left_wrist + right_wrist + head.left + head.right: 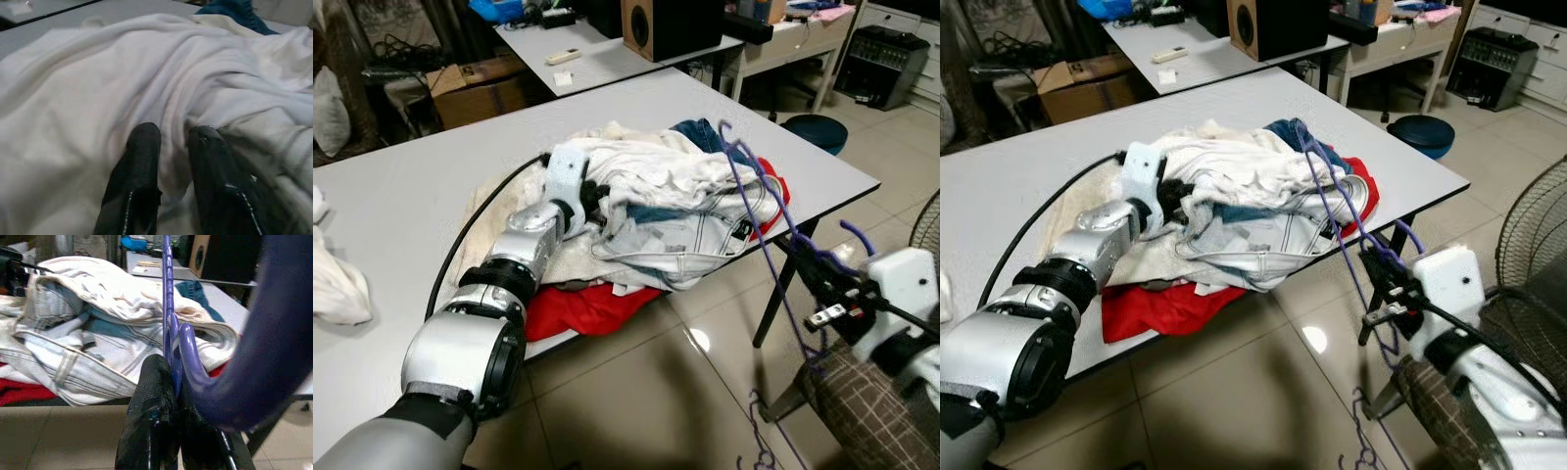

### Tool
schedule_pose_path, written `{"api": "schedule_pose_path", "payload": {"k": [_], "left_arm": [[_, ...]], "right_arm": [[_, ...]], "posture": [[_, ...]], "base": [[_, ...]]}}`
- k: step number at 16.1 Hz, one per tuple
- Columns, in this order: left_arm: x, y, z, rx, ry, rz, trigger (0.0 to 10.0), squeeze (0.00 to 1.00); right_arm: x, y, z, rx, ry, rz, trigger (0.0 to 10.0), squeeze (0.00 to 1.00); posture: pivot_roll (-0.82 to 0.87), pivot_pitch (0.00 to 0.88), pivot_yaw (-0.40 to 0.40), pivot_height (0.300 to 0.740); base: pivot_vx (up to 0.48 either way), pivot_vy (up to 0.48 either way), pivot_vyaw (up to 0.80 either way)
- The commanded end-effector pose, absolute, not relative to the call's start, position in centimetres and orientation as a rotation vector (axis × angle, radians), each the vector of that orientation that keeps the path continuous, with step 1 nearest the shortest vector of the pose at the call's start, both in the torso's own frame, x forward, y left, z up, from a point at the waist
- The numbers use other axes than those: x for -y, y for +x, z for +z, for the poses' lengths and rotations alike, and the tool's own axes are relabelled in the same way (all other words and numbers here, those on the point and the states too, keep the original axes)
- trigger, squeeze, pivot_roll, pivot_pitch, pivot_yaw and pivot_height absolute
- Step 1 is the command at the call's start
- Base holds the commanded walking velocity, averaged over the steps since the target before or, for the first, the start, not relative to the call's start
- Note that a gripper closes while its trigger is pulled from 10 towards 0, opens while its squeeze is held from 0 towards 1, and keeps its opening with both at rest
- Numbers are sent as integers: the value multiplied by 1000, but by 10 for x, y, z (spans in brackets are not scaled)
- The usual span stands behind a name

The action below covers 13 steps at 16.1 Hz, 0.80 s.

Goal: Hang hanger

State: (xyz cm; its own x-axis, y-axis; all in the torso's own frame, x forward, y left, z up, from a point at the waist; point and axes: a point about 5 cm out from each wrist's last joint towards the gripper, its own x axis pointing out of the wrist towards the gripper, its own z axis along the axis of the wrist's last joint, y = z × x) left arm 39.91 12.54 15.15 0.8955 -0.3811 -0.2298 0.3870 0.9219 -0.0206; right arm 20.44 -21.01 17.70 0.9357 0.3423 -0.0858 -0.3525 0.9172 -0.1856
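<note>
Near table edge: clothes pile (656,215) covers it.
Table's left part (401,196): white cloth.
Right of table: fan (1533,259), chair (871,411) crowd floor.

A thin purple plastic hanger (773,211) stands tilted at the table's (401,196) near corner, its upper end leaning over a heap of clothes (656,211) and its lower part hanging off the edge above the tiled floor. The right gripper (1383,279) clamps it between two black fingers near its curved hook.
</note>
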Motion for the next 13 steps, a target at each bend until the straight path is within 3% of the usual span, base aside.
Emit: {"api": "schedule_pose_path", "payload": {"k": [1,8,13], "left_arm": [[-129,401,156,-234,13,-378,0,0],[-119,403,163,-172,-43,-380,0,0],[-139,410,188,-45,-45,-330,0,0]], "right_arm": [[209,206,177,-39,-201,355,10000,0],[205,201,172,-36,-192,346,10000,0],[206,202,173,-26,-194,338,10000,0]], "posture": [[-128,0,116,740],[-134,0,133,740],[-133,0,129,740]], "base": [[0,0,0],[0,0,0],[0,0,0]]}}
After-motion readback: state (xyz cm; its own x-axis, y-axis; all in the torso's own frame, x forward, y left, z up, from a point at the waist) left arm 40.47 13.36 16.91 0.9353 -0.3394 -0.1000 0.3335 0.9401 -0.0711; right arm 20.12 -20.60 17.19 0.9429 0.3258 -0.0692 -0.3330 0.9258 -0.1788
